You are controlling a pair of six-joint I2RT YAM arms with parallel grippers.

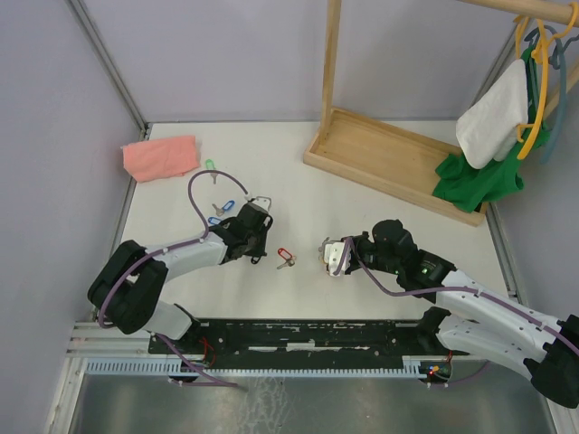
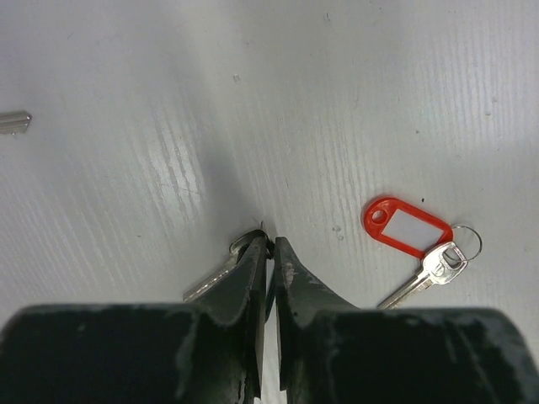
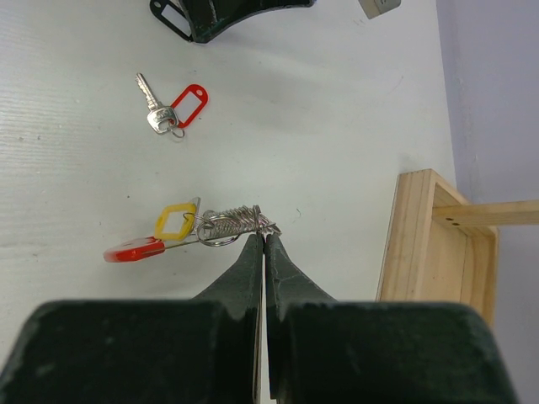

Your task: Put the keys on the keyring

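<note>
My left gripper (image 2: 271, 244) is shut on a black-tagged key; its silver blade (image 2: 221, 273) sticks out left of the fingers, low over the table. The black tag (image 3: 171, 17) shows in the right wrist view. My right gripper (image 3: 264, 237) is shut on the end of the keyring's silver coil (image 3: 237, 222). The keyring's red piece (image 3: 133, 250) points left, and a yellow tag (image 3: 175, 220) hangs on the coil. A red-tagged key (image 1: 286, 259) lies loose on the table between the grippers (image 2: 408, 227). Two blue-tagged keys (image 1: 221, 209) and a green-tagged key (image 1: 211, 165) lie behind the left gripper (image 1: 258, 221).
A pink cloth (image 1: 160, 156) lies at the back left. A wooden rack base (image 1: 393, 163) with hanging clothes stands at the back right, its edge (image 3: 417, 244) close to the right gripper. Grey walls enclose the white table (image 1: 298, 190).
</note>
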